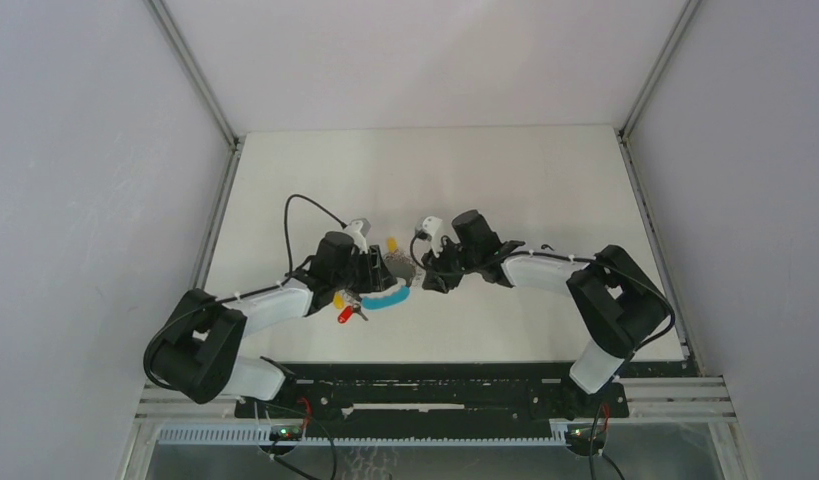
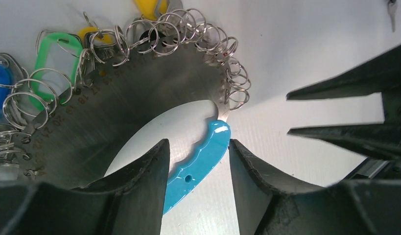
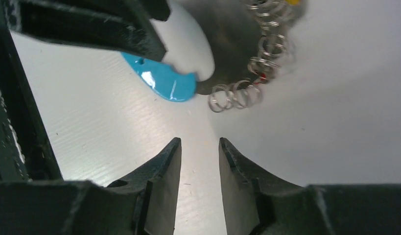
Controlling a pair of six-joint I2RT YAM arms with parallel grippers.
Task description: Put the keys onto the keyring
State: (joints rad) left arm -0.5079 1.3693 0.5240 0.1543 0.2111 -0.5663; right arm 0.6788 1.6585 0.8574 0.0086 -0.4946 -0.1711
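Observation:
The keyring (image 1: 393, 282) lies on the table between my two grippers, a grey numbered band (image 2: 115, 112) with a turquoise segment (image 2: 203, 156) and several silvery split rings (image 2: 188, 27) along its edge. Keys with green (image 2: 56, 58), yellow (image 2: 148, 7) and blue (image 2: 0, 83) tags hang on its far side. A red key (image 1: 345, 314) lies beside it. My left gripper (image 2: 198, 146) is open, its fingers on either side of the turquoise segment. My right gripper (image 3: 198, 143) is open a little and empty, just short of the turquoise tip (image 3: 164, 81) and rings (image 3: 235, 96).
A small loose key (image 2: 392, 13) lies further out on the white table (image 1: 505, 190). The right gripper's dark fingers (image 2: 345, 88) show close to the ring's right side. Grey walls enclose the table on three sides.

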